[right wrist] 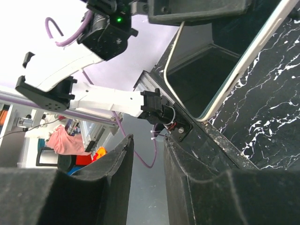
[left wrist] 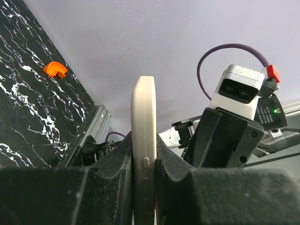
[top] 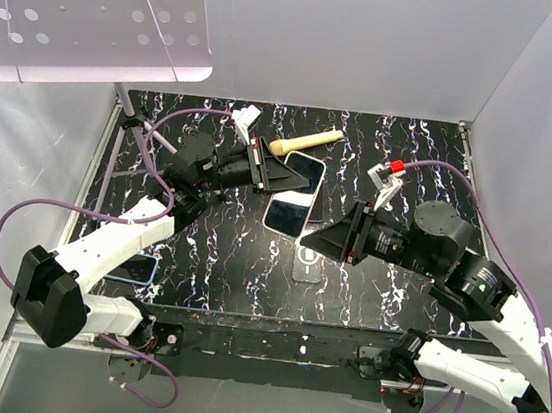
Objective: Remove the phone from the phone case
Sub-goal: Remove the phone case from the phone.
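three phones, one clear case, one wooden handle

Phone just behind case on table

The black, white-veined table top carries a pale wooden stick just beyond the left gripper. A clear plastic phone case lies just beside the right gripper, and a blue-edged flat phone lies well to the left of the left one.

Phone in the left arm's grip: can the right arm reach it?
Probably yes. The right end effector is open, just beside the phone, and nothing lies between them.
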Available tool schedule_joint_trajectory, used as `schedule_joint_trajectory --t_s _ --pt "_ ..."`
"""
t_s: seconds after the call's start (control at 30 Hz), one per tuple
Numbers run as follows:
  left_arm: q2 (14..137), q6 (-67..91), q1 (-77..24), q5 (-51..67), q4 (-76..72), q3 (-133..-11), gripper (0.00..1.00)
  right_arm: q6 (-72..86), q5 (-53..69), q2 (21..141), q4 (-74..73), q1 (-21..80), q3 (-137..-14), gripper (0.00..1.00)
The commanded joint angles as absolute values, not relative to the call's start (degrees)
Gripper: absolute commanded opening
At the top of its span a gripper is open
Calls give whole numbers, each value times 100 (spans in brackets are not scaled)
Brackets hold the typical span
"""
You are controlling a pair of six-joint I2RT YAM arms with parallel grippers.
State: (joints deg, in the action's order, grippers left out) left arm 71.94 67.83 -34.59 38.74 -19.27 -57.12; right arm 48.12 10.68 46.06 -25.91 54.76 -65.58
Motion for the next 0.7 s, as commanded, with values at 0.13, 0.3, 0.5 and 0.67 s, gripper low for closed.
schedule_joint_trajectory --t_s 0.13,0.3,0.5,0.67 --pt "7066 7022 -3428 3779 -2302 -5757 0 5036 1582 4834 -1986 4870 -6425 39" --pt "7049 7040 -3437 3771 -2329 -5766 0 5141 1766 4860 -1829 4694 -6241 39" --pt "7093 7075 -3437 3788 -2391 -5757 0 5238 2056 5010 -1495 4685 -6074 39" --pt "7110 7014 -3437 3736 -2355 -5757 0 5247 1978 4931 -1494 4693 -6021 39"
